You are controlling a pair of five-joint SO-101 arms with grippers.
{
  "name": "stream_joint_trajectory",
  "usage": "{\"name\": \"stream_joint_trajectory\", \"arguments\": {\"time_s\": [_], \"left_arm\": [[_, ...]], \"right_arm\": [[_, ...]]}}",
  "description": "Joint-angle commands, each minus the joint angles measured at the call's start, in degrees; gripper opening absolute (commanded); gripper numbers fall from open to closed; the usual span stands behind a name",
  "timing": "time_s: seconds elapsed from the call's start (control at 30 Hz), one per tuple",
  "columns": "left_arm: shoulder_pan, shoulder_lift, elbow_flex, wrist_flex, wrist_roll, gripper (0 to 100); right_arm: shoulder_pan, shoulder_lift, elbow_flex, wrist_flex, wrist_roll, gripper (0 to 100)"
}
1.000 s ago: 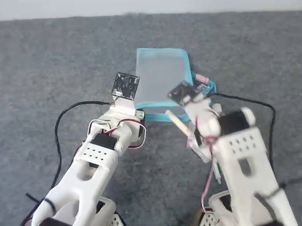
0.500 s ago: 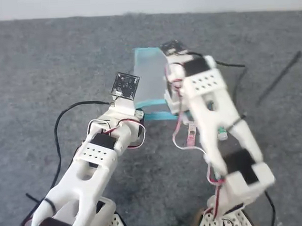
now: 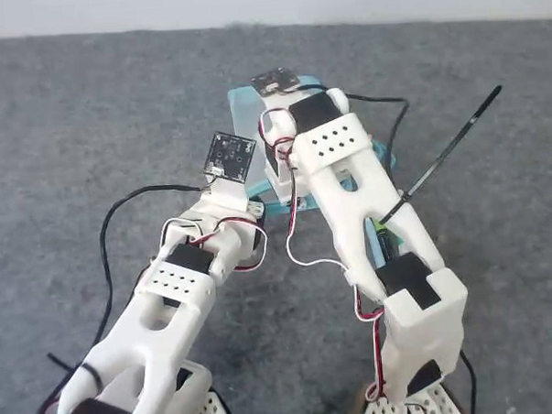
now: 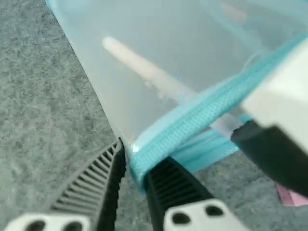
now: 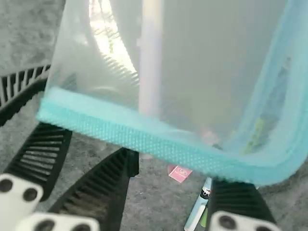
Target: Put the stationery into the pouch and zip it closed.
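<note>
**Left hand pinching the pouch corner, right hand partly open at the zip edge**

The pouch [image 4: 192,48], see-through with teal trim, is lying on the grey worktop [image 3: 70,106], and its zip edge [image 4: 202,113] is tilting up off the surface. A pale stick [image 4: 144,70] is showing through the wall from inside the pouch, pointing away from the left hand's fingertips. A second teal strip is showing just under the raised edge. Whether the zip is done up I cannot tell.

The left hand [image 4: 134,161] is pinching the corner of the zip edge. Its two black ribbed fingers are nearly meeting, with only the teal band between them.

The right hand [image 5: 174,168] is hanging partly open and gripping nothing. The zip edge is running across just beyond its fingertips, and I cannot tell whether it is touching them. In the right wrist view the left hand's fingers are sitting just beside one right finger, one in front of the pouch wall and one showing dimly behind it.

An eraser [image 5: 180,174], pink, is lying on the worktop outside the pouch, in the gap between the right hand's fingers and under the raised edge. A pen [image 5: 197,211] is lying near it, closer in along one right finger.

From above, the right arm [image 3: 348,167] is stretching out over the pouch, covering much of it.
</note>
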State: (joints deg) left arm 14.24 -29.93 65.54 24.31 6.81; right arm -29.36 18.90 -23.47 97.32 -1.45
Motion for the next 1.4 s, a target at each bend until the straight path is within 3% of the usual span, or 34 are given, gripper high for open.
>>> {"name": "stream_joint_trajectory", "arguments": {"time_s": [0.0,0.27,0.37,0.5,0.67,0.83,0.97,1.13,1.27,1.37], "left_arm": [[0.5,-0.9,-2.6,0.5,-0.9,1],[0.4,-0.9,-2.6,0.9,-0.9,1],[-1.6,-0.9,-2.2,0.9,-0.9,1],[-4.5,-1.2,-2.0,0.8,-0.9,1],[-5.3,-0.8,-1.9,0.9,-1.1,1],[-1.7,-1.3,-0.2,0.9,-10.1,1],[-12.0,-0.8,-3.9,2.7,-3.6,1],[-5.2,-1.2,-2.9,5.8,-11.1,1],[-9.8,-0.7,-4.9,6.1,-4.7,1],[-6.5,-0.8,-3.6,6.1,-12.0,1]], "right_arm": [[2.7,-7.3,-3.3,1.0,1.8,23.1],[12.6,-11.3,-2.6,5.1,5.7,22.6],[14.9,-15.7,2.3,5.1,7.6,17.7],[16.7,-24.5,16.6,2.3,11.9,15.4],[23.4,-37.1,41.3,-8.9,17.8,15.4],[30.1,-45.1,57.4,-15.5,22.9,15.4],[34.4,-47.7,61.1,-16.5,22.9,15.4],[34.8,-47.6,61.4,-18.2,22.9,15.4],[34.8,-47.6,61.4,-18.2,23.1,15.4],[34.8,-47.5,61.4,-17.9,24.8,15.4]]}}
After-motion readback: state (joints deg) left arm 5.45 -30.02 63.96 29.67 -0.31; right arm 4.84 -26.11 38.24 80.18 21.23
